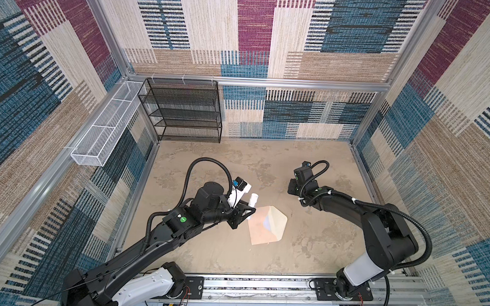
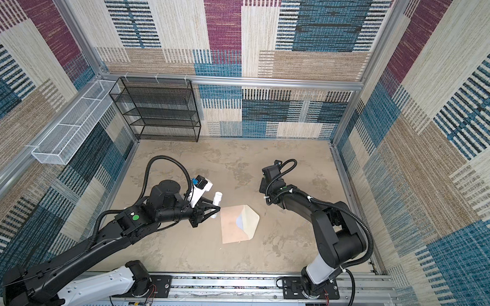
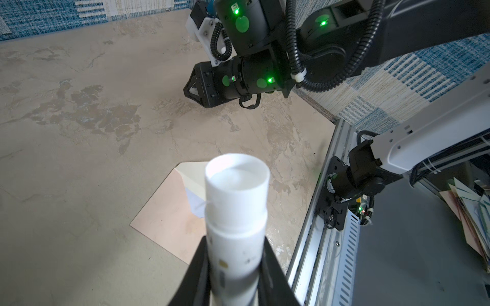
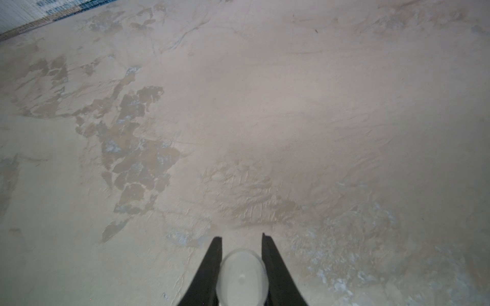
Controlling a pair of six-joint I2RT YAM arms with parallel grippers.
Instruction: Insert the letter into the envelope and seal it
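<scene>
Lab robot cell; aluminium frame (image 1: 258, 81)

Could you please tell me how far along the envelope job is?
Done: the letter sits inside the envelope, only a sliver showing. In hand: the left tool grips a white tube near it; the right tool holds a small white piece, perhaps its cap. Left: the flap lies open, unsealed.

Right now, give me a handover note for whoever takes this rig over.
Left end effector: shut on the white tube, beside the envelope.
Right end effector: shut on a small white rounded piece, over bare table.
Envelope: flat on the table, flap open, an edge of the letter showing inside.
Done: letter inserted.
To do: close and seal the flap.
</scene>
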